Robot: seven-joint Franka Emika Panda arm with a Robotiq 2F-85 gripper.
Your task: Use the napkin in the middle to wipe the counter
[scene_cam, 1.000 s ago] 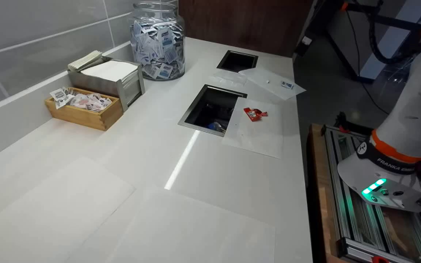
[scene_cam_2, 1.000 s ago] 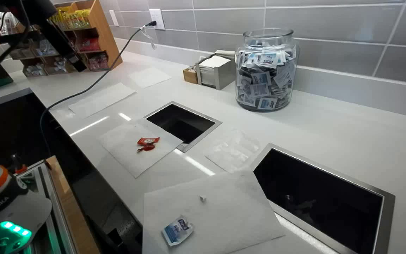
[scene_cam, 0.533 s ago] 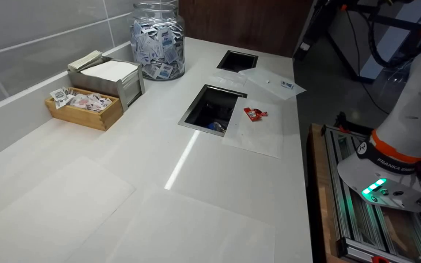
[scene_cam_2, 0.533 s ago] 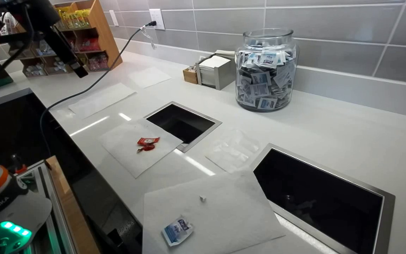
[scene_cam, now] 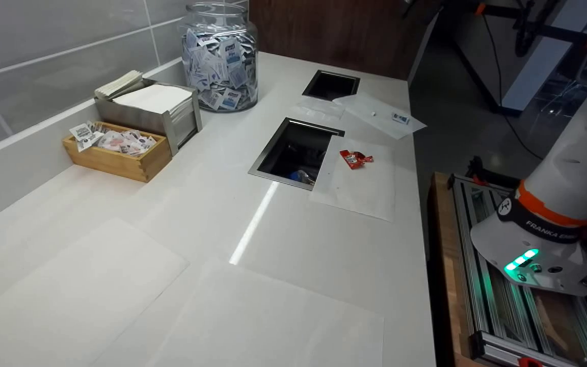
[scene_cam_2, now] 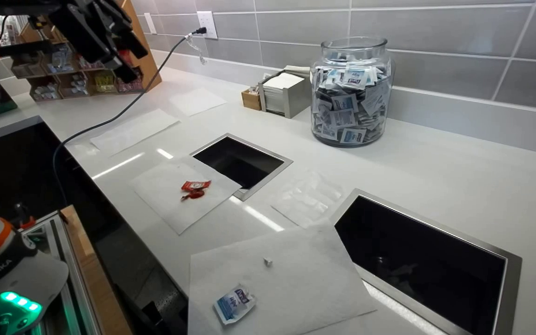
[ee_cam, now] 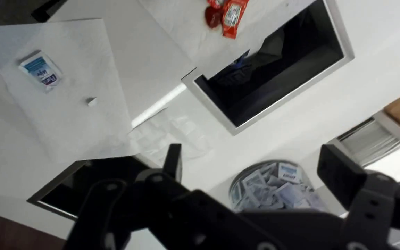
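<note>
The off-white glossy counter (scene_cam: 212, 168) shows in all views. A thin, crumpled, translucent white napkin (scene_cam_2: 307, 197) lies on it between two dark openings, and it also shows in an exterior view (scene_cam: 320, 107) and in the wrist view (ee_cam: 172, 133). A flat white sheet (scene_cam_2: 161, 186) with a torn red packet and red sauce (scene_cam_2: 196, 188) lies on one side. Another white sheet (scene_cam_2: 305, 284) with a Purell packet (scene_cam_2: 234, 304) lies on the other. My gripper (ee_cam: 250, 156) is open and empty, high above the counter; it also shows in an exterior view (scene_cam_2: 133, 63).
A glass jar of packets (scene_cam_2: 351, 97) stands near the wall, beside a metal napkin holder (scene_cam: 135, 117) and a wooden box (scene_cam: 120, 163). Two rimmed openings (scene_cam_2: 268, 179) (scene_cam_2: 512, 279) cut the counter. A black cable (scene_cam_2: 105, 122) crosses it. More white sheets (scene_cam: 273, 316) lie flat.
My arm has lifted and swung, and the gripper has turned so that both spread fingers show in an exterior view. Things on the counter have not moved.
</note>
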